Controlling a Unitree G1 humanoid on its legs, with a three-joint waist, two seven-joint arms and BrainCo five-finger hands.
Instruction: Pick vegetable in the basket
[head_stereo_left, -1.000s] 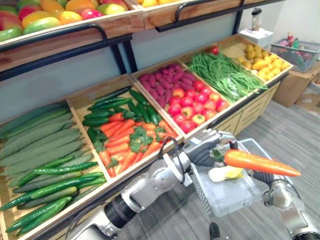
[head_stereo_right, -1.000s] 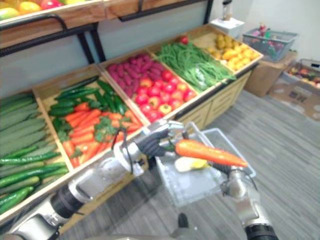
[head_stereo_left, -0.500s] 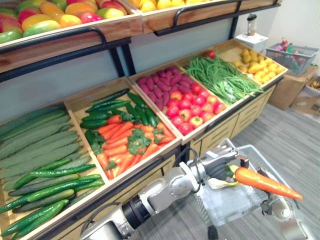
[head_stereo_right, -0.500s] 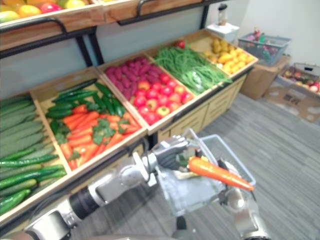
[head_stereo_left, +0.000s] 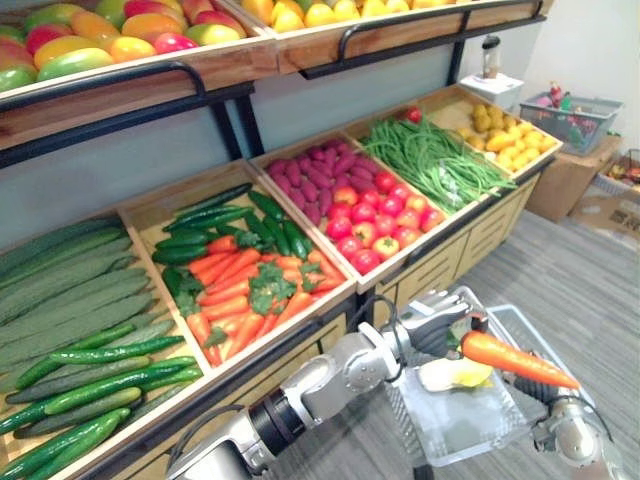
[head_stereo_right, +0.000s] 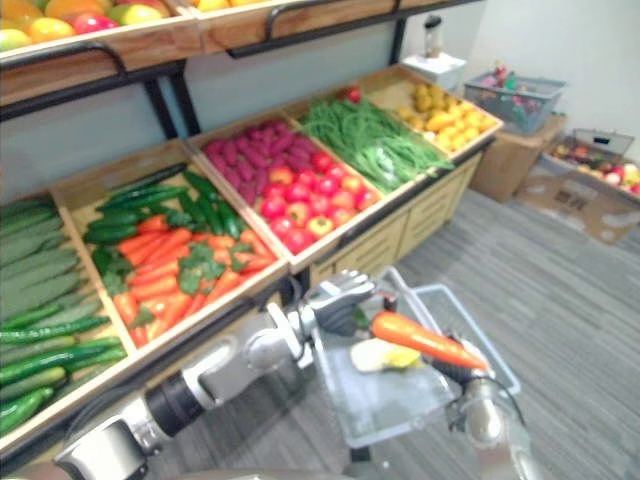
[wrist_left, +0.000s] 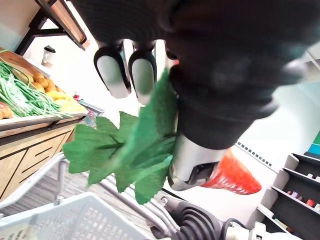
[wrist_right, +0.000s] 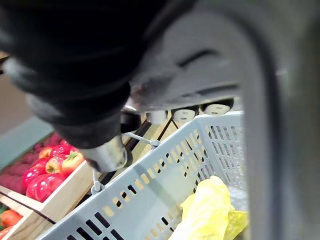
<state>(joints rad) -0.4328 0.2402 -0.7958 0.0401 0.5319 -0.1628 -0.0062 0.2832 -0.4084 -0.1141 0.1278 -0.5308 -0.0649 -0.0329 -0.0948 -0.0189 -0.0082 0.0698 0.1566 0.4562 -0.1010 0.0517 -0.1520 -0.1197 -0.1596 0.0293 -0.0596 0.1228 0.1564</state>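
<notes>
carrot: the carrot (head_stereo_left: 515, 360) is in the air over the basket (head_stereo_left: 470, 420), lying roughly level. Its tip points out toward my right arm. Not in the basket yet.
left hand: the left hand (head_stereo_left: 432, 322) has fingers and thumb curled round the carrot's crown end, with the green leaves (wrist_left: 135, 150) bunched in the grip. Nothing supports the orange body.
right hand: the right hand (wrist_right: 185, 115) sits at the basket's far side, fingers curled by the thin wire handle. I read it as carrying the basket.
basket contents: one pale yellow vegetable (head_stereo_left: 452, 374) lies on the bottom.
risk 1: I'm gripping at one end only, so the long body could pivot or slide out before I'm low enough.
risk 2: the tip looks close to the far rim. If I let go from here it may hit the rim or my right hand and tumble to the floor.
risk 3: the basket hangs off one hand, so a bump from the left hand could swing it.
call: I'd lower the carrot and centre it before opening the hand.
</notes>
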